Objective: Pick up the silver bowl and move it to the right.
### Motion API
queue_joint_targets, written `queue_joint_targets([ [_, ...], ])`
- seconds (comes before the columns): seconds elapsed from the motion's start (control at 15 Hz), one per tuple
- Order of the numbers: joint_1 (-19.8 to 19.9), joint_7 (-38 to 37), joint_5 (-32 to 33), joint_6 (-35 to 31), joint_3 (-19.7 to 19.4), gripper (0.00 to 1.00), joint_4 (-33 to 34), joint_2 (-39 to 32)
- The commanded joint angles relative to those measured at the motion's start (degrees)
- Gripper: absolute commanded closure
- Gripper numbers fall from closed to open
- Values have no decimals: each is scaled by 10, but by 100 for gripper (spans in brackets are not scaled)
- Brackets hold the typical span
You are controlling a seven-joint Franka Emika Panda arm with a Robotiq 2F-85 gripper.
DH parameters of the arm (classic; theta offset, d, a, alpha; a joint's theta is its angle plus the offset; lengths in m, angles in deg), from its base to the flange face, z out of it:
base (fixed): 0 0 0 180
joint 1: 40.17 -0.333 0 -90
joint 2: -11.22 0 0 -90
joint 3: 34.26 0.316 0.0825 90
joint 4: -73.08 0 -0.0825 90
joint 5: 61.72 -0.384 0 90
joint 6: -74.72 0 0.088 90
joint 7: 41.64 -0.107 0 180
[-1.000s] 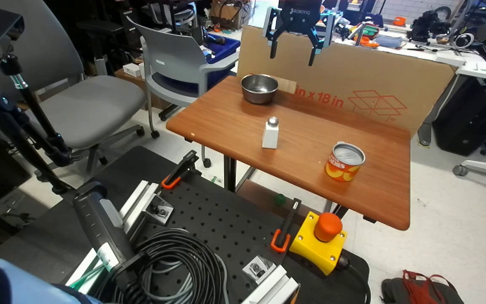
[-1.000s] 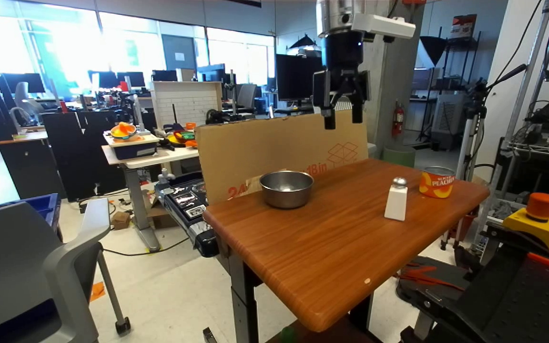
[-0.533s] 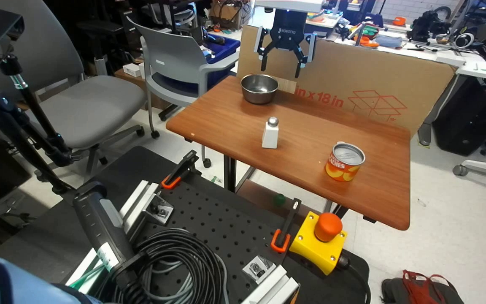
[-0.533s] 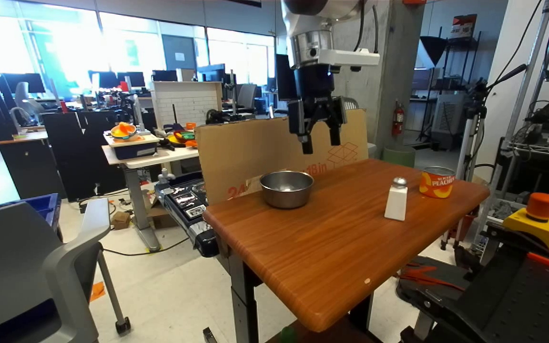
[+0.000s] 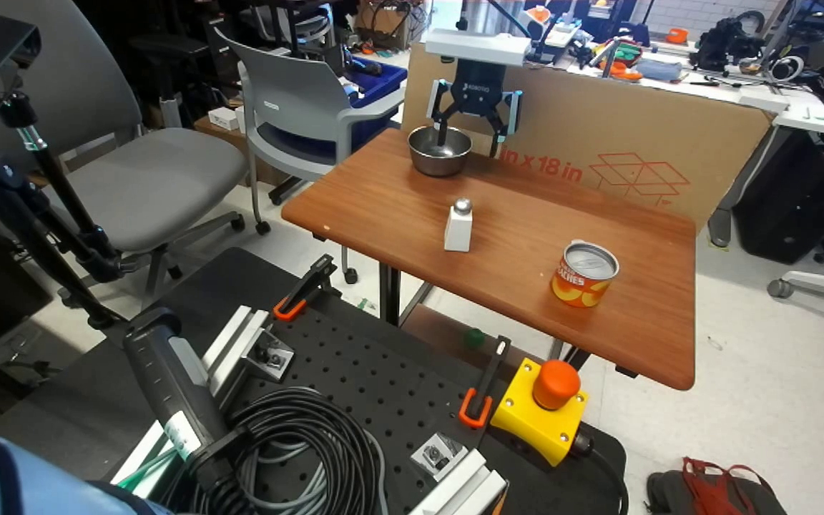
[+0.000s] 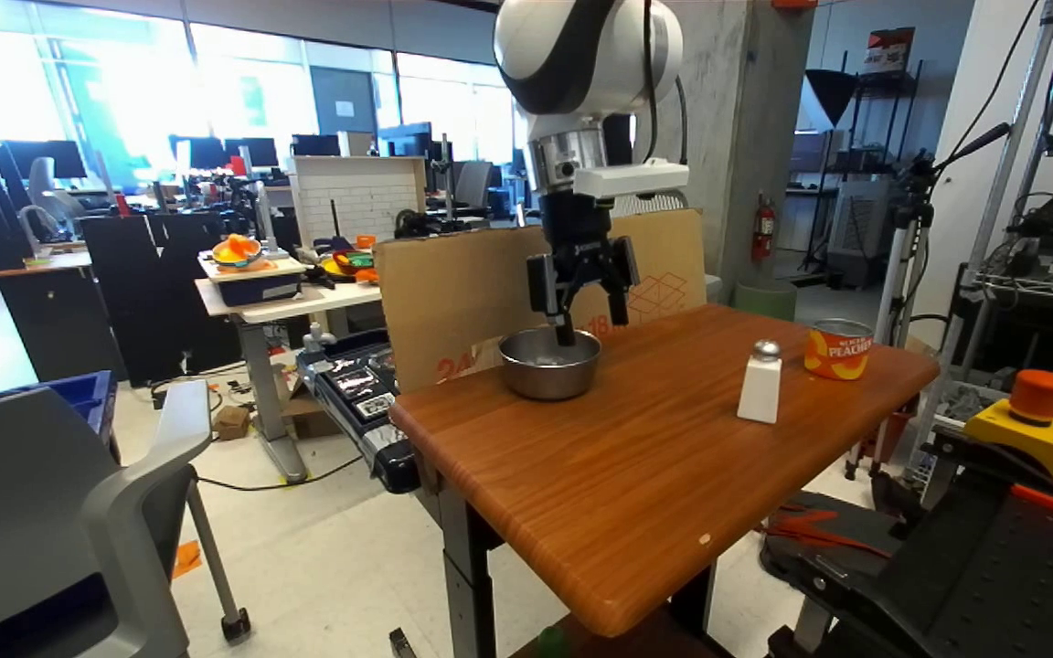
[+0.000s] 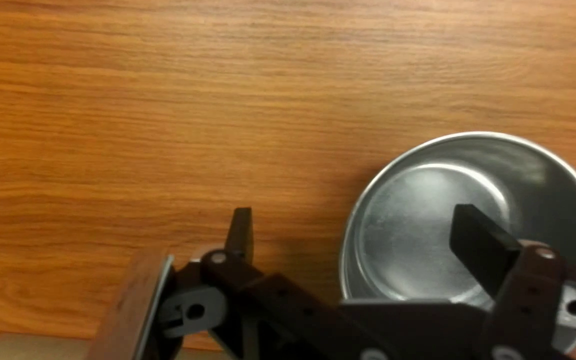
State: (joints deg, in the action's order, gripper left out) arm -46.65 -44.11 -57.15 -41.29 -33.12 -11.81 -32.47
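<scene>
The silver bowl (image 5: 432, 163) stands upright on the wooden table near its back edge, before the cardboard; it also shows in an exterior view (image 6: 547, 376). In the wrist view the bowl (image 7: 413, 225) is at the right, its lower part hidden by the gripper. My gripper (image 5: 468, 146) is open and empty and points down at the bowl's rim, as also seen in an exterior view (image 6: 592, 330). In the wrist view the gripper (image 7: 353, 209) has one finger over the bowl's inside and one over the table outside it. The bowl's left rim in that view lies between the fingers.
A white bottle (image 5: 458, 230) with a metal top stands nearer the table's front. An orange-labelled can (image 5: 584, 275) stands farther along the table (image 5: 383, 193). A tall cardboard sheet (image 5: 598, 136) rises along the back edge, behind the gripper.
My gripper has come down from high above the table to the bowl, moving toward the bowl's side, and stayed open. The bowl, bottle and can have not moved.
</scene>
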Motion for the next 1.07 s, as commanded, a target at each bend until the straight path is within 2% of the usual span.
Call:
queue_joint_targets([
  [0.0,-9,-13,13,25,-9,1,55,-42],
  [0.07,-10,-12,16,23,-10,26,61,-49],
  [0.2,-12,-8,19,23,-8,29,69,-56],
  [0.33,-9,-1,12,23,-2,44,65,-50],
  [0.53,0,18,-1,3,13,68,17,-12],
  [0.8,2,32,1,-3,18,99,-12,20],
  [1.0,6,39,1,-3,16,100,-31,52],
])
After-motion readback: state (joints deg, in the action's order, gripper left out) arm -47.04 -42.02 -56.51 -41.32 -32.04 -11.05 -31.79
